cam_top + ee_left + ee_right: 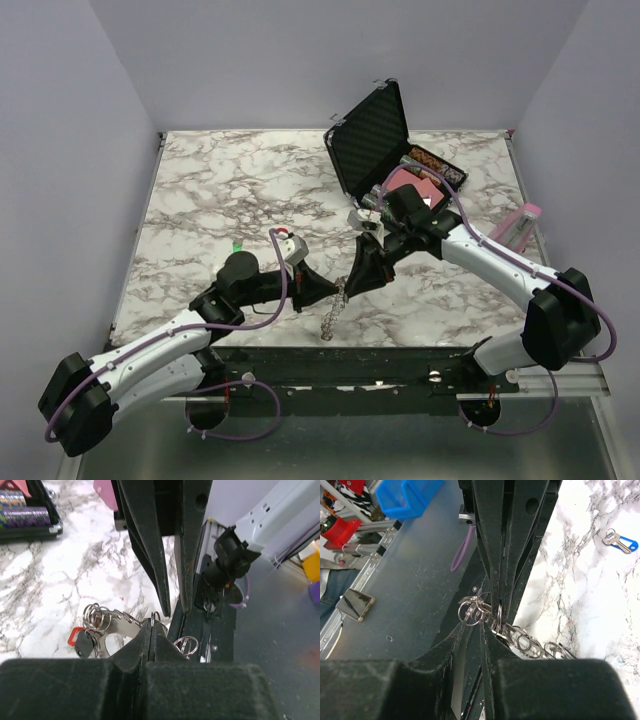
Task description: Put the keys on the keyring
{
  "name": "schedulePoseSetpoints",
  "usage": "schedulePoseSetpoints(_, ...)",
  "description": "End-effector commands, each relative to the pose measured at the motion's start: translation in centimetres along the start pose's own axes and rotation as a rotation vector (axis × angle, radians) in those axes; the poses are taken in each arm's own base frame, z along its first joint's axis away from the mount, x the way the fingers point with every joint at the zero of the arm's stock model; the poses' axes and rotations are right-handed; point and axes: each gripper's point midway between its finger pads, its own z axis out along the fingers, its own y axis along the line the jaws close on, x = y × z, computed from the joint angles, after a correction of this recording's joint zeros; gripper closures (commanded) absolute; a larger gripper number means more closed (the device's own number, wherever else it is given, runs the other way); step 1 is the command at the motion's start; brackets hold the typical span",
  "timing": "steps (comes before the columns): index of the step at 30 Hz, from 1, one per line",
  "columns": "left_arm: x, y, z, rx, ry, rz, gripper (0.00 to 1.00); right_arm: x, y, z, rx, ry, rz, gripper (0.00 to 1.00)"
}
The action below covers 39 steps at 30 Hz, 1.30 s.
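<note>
My two grippers meet tip to tip over the table's front edge. The left gripper [333, 290] [152, 622] is shut on a thin ring of the keyring. The keyring's silver chain [330, 318] hangs below the tips, and its links show in the right wrist view [530, 645]. A bunch of rings carries keys with a red and a black head [80, 639] just left of the left fingertips. The right gripper [356, 283] [476, 627] is slightly open, up against a cluster of rings [474, 611].
An open black hard case [370, 135] [25, 510] with small items stands at the back right. A pink object [520, 225] lies at the right edge. A small blue-headed piece [620, 541] lies on the marble. The table's front rail [215, 595] is right below the grippers.
</note>
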Motion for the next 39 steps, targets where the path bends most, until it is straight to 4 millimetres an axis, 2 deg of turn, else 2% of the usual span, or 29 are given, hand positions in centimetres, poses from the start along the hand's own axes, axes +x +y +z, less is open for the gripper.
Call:
schedulePoseSetpoints(1, -5.3, -1.1, -0.2, 0.021, -0.235, 0.051, 1.0, -0.5, 0.4, 0.4, -0.042, -0.026, 0.012, 0.74)
schedulePoseSetpoints(10, -5.4, -1.5, -0.9, 0.066, -0.37, 0.02, 1.0, -0.8, 0.0, 0.4, -0.018, -0.02, 0.015, 0.73)
schedulePoseSetpoints(14, -5.5, -1.6, -1.5, 0.084, -0.443, 0.018, 1.0, -1.6, 0.7, 0.1, -0.046, -0.042, 0.01, 0.68)
schedulePoseSetpoints(20, -5.6, -1.6, -2.1, 0.101, -0.529, 0.034, 1.0, -3.1, 1.1, -1.5, -0.03, -0.082, -0.007, 0.65)
schedulePoseSetpoints(30, -6.2, -2.1, -1.9, 0.149, -0.585, 0.048, 1.0, -3.0, -0.6, -1.9, 0.044, -0.082, 0.071, 0.62)
schedulePoseSetpoints(39, -6.5, -1.9, -2.0, 0.131, -0.602, 0.065, 1.0, -1.9, -2.2, -1.5, 0.098, -0.078, 0.134, 0.66)
